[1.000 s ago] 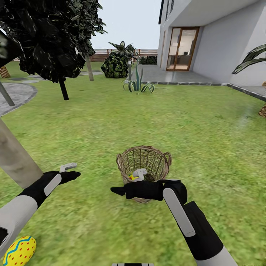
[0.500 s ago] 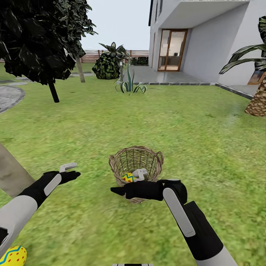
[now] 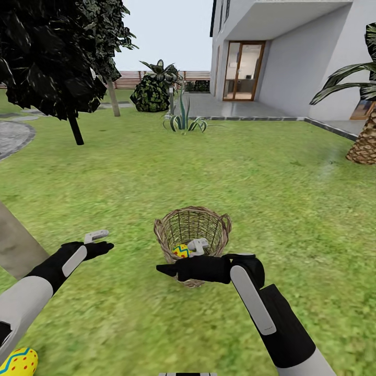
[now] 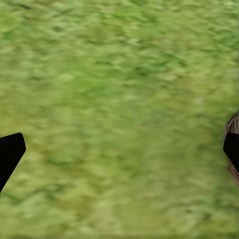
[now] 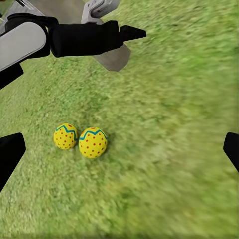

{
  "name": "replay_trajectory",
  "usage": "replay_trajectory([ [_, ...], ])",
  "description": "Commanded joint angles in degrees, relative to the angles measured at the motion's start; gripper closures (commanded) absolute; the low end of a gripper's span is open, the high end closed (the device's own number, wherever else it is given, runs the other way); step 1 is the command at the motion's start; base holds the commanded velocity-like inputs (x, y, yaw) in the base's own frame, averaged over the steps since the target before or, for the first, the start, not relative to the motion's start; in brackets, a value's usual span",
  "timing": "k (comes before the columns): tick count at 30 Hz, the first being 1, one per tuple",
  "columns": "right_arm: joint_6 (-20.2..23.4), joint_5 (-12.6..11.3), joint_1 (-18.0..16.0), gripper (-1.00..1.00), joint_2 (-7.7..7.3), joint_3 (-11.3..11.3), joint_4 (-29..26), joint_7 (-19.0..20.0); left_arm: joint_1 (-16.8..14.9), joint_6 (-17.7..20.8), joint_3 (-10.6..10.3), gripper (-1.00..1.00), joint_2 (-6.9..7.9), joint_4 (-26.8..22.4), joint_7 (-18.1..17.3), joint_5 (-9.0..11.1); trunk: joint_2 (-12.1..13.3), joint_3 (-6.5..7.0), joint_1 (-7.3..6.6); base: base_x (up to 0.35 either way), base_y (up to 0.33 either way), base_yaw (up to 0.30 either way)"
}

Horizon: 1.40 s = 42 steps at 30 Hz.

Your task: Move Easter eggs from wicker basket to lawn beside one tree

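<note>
One egg in the wicker basket, two eggs on the lawn

Yellow eggs, brown wicker, green grass

Bright yellow red-dotted Easter eggs carry blue zigzags; brown woven wicker basket; mottled green lawn.

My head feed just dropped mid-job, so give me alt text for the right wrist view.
Two Easter eggs, yellow with red dots and blue zigzag bands, lie side by side on the lawn. The right tool's dark fingertips sit wide apart at the frame's edges. Beyond the eggs, the left arm stretches across before a pale tree trunk.
</note>
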Motion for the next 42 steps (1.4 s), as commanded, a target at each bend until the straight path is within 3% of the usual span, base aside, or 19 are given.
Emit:
replay_trajectory([
  [1,0.21,0.6,-0.03,-1.0,0.03,-0.05,-0.01,0.58,-0.03,0.12,-0.44,-1.0,0.09,-0.14,0.51,0.6,-0.02,-0.05,-0.01,0.0,0.0,0.0],
  [6,0.21,0.6,-0.03,-1.0,0.03,-0.05,-0.05,0.58,-0.03,0.04,-0.44,-1.0,0.04,-0.14,0.51,0.58,-0.02,-0.04,-0.01,0.0,0.0,-0.012],
  [18,0.21,0.6,-0.03,-1.0,0.03,-0.05,-0.04,0.58,-0.03,-0.21,-0.44,-1.0,0.09,-0.21,0.63,0.58,0.14,3.1,-0.32,0.0,0.0,-0.202],
  [31,0.21,0.6,-0.03,-1.0,0.03,-0.05,-0.07,0.58,-0.03,-0.26,-2.07,-1.0,0.0,-0.25,0.69,0.59,0.14,3.44,-0.32,0.0,0.0,-0.134],
  [35,0.21,0.6,-0.03,-1.0,0.03,-0.05,-0.06,0.58,-0.03,-0.35,-2.27,-1.0,0.05,-0.9,0.82,0.64,0.19,4.46,-0.42,0.0,0.0,-0.163],
  [39,0.21,0.6,-0.03,-1.0,0.03,-0.05,-0.06,0.58,0.13,-0.37,-2.29,-1.0,0.33,-4.45,2.27,0.73,0.23,5.31,-0.5,0.0,0.0,-0.225],
  [42,0.21,0.64,-0.03,-1.0,-0.05,-0.13,-0.04,0.58,0.42,-0.39,-2.32,-1.0,0.46,-6.66,5.58,0.8,0.23,5.45,-0.5,0.0,0.0,-0.241],
])
